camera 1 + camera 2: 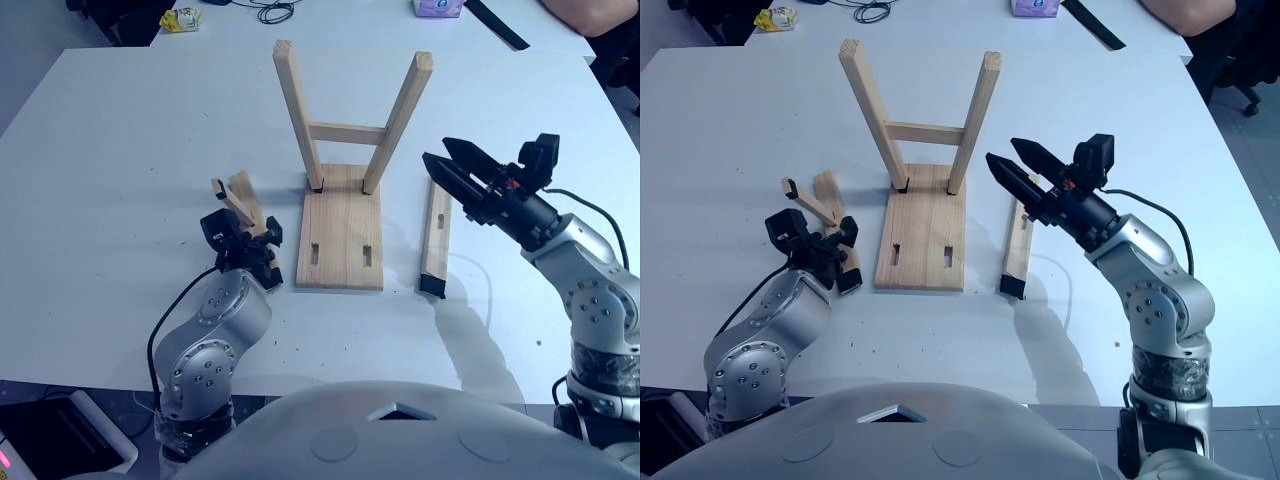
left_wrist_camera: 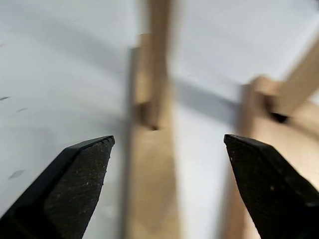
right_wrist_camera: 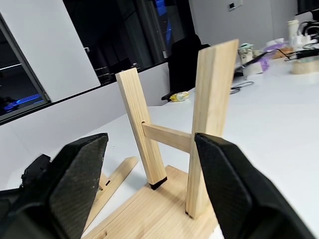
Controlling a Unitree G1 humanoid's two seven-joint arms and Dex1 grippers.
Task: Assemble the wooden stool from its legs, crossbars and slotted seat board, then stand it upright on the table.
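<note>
The slotted seat board (image 1: 340, 245) lies flat mid-table. Two legs (image 1: 298, 110) stand upright in its far slots, joined by a crossbar (image 1: 348, 132). Another leg (image 1: 436, 238) lies loose just right of the board. Left of the board lies a second leg-and-crossbar piece (image 1: 240, 198). My left gripper (image 1: 248, 232) is low over that piece, open, with the wood (image 2: 152, 164) between its fingers (image 2: 84, 174) but clear of them. My right gripper (image 1: 438, 150) hovers open above the loose leg, pointing at the standing legs (image 3: 142, 129).
The white table's (image 1: 120, 180) far edge holds a yellow packet (image 1: 181, 18), cables (image 1: 270, 10), a purple box (image 1: 437, 8) and a black strap (image 1: 497, 22). A flat device (image 1: 60, 435) sits below the near left corner. Bare tabletop lies to the left and near side.
</note>
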